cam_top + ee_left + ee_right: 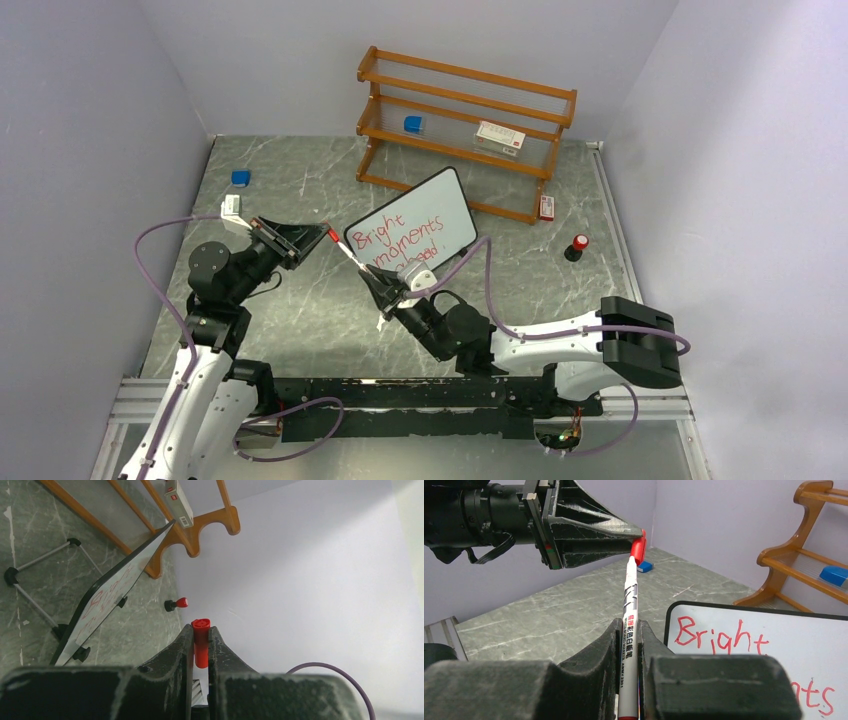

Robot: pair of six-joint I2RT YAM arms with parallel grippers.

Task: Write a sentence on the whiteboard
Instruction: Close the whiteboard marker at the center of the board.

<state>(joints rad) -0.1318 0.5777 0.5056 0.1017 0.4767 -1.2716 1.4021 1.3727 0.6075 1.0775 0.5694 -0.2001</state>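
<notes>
Writing looks done — red words (398, 232) on the whiteboard (443, 195). Beside it my right gripper (629, 626) clamps the marker (630, 587), my left gripper (201, 628) pinches its cap (201, 647) — capping remains, I reckon.

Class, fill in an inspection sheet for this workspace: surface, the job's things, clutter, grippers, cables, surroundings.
Surface: grey veined table.
Job's things: whiteboard stands tilted, its red writing starting "Bright moments"; marker with a red cap at its far end.
Clutter: blue block, small box and red-topped knob on the table; shelf holds a blue item and a white box.
Grippers: right gripper jaws shut on the marker; left gripper jaws shut on the cap.
Cables: purple cables loop along both arms, one arcing beside the whiteboard.
Surroundings: plain lilac walls.
</notes>
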